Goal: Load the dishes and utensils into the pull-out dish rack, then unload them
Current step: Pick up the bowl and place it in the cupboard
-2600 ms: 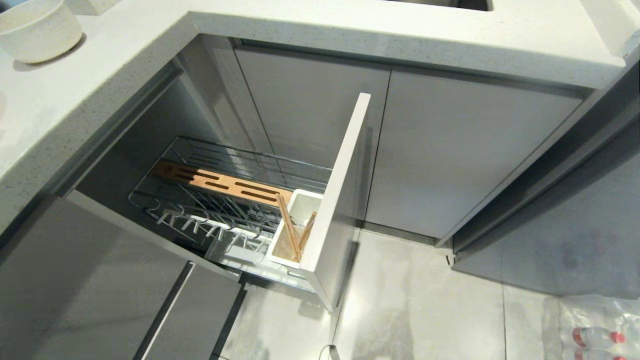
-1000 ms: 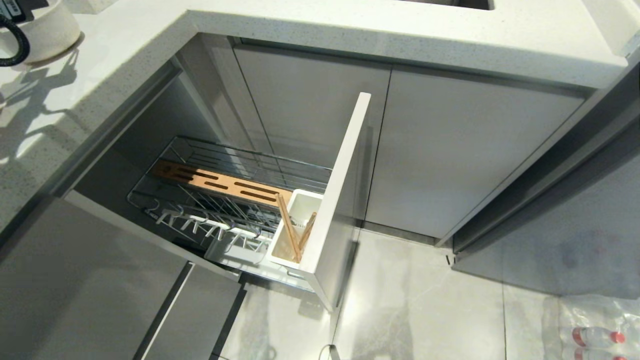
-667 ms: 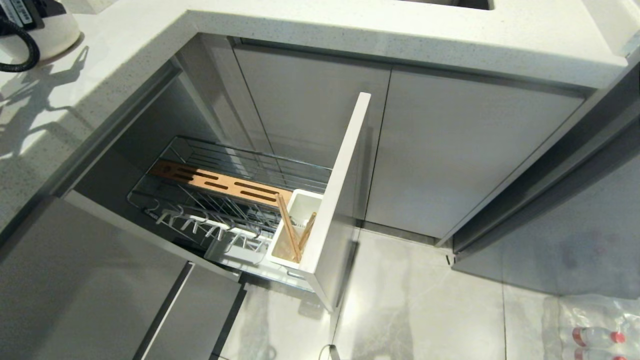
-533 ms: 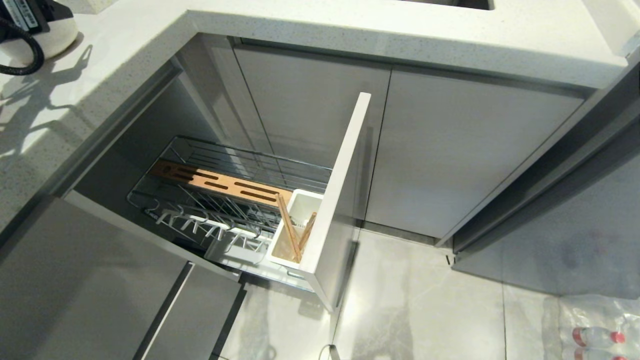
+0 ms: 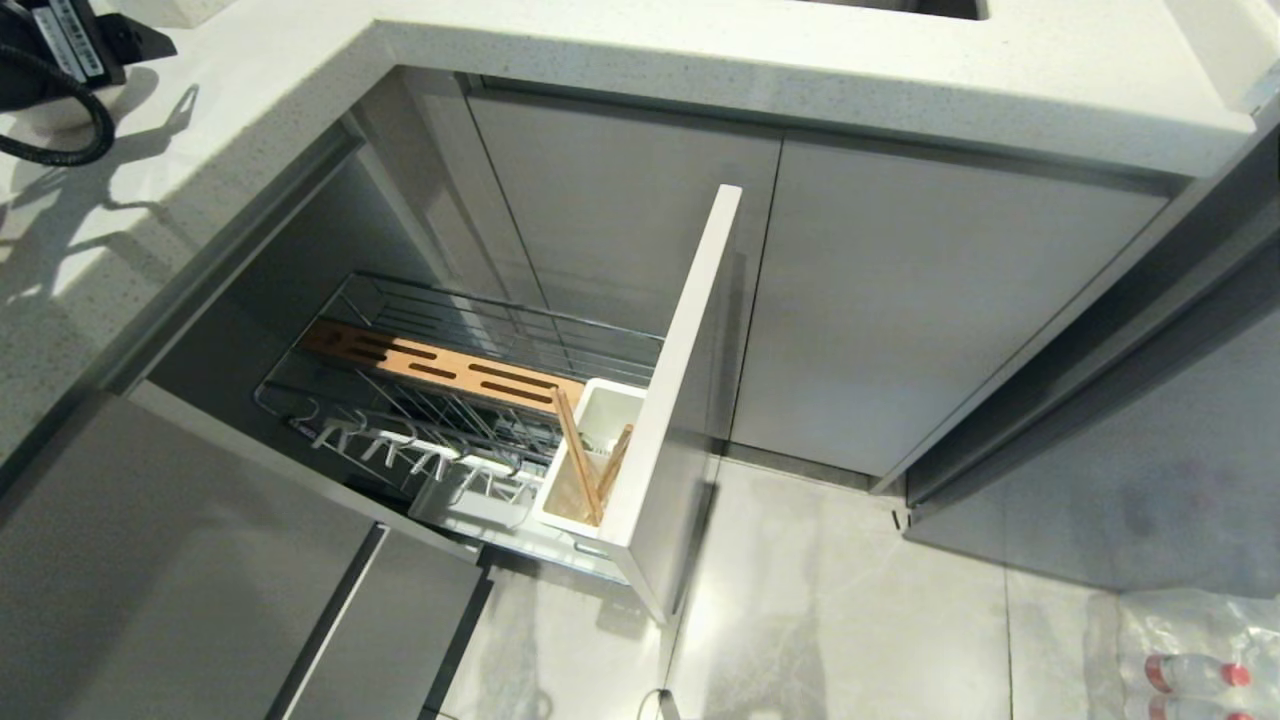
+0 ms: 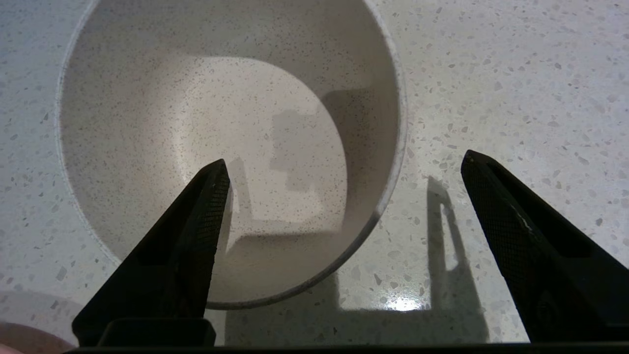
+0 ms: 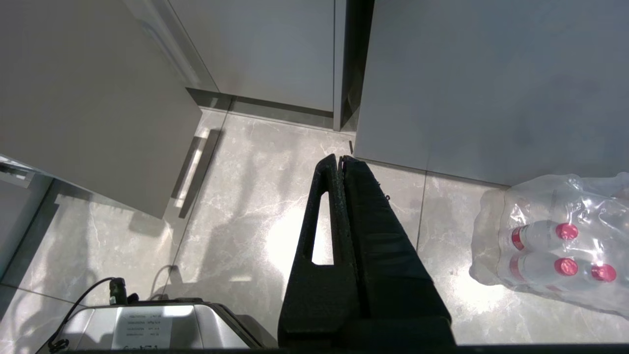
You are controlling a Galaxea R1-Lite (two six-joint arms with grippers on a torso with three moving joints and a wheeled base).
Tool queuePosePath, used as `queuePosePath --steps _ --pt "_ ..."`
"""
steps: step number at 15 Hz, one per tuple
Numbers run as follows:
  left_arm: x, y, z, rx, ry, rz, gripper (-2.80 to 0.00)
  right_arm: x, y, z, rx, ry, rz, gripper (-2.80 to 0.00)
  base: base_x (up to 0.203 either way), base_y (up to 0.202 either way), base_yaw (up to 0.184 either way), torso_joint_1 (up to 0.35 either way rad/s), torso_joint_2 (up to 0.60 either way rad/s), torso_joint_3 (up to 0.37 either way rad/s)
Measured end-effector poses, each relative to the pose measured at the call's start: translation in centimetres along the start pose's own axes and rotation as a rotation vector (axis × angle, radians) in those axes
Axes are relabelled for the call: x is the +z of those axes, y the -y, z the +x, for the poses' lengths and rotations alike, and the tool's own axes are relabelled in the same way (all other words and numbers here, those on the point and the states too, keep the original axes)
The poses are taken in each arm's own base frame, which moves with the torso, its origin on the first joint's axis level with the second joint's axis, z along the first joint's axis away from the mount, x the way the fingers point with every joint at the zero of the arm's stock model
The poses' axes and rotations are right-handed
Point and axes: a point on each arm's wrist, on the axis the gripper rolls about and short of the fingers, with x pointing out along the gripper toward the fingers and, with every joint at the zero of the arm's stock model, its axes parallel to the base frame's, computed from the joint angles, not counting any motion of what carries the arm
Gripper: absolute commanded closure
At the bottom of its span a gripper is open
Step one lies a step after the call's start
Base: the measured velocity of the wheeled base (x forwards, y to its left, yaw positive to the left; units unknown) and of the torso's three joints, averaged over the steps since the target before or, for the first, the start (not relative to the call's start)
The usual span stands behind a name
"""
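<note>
**Left tool spread over the bowl's rim**

Your left wrist view shows what the head view hides: the left tool (image 6: 344,164) gapes wide above the white bowl (image 6: 196,123) on the table (image 6: 516,73), one finger (image 6: 196,221) over the bowl's inside, the other outside its rim. The head view catches only the arm at 10 o'clock, plus the pulled-out rack (image 5: 450,400) with chopsticks (image 5: 590,465) in its cup (image 5: 610,410). Your right tool (image 7: 341,160) is pressed closed, empty, above the floor (image 7: 236,206).

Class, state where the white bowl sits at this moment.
The white bowl sits on the speckled countertop, beneath the open left hand; one finger is over its inside, the other outside its rim.
</note>
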Motion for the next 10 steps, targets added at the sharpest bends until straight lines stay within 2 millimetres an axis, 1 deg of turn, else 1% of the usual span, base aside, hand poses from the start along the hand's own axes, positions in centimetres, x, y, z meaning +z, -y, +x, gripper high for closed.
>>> queuePosePath --steps 2,3,10 --pt "-0.12 0.0 0.14 0.0 -0.004 0.0 -2.8 0.0 0.0 0.0 0.0 0.0 0.0 0.0 0.0 0.0 0.0 0.0 0.0 0.0" --pt "-0.18 0.0 0.21 0.0 -0.007 0.0 0.0 0.0 0.0 0.0 0.0 0.0 0.0 0.0 0.0 0.0 0.0 0.0 0.0 0.0" --pt "-0.15 0.01 0.2 -0.001 -0.005 0.0 0.0 0.0 0.0 0.0 0.0 0.0 0.0 0.0 0.0 0.0 0.0 0.0 0.0 0.0"
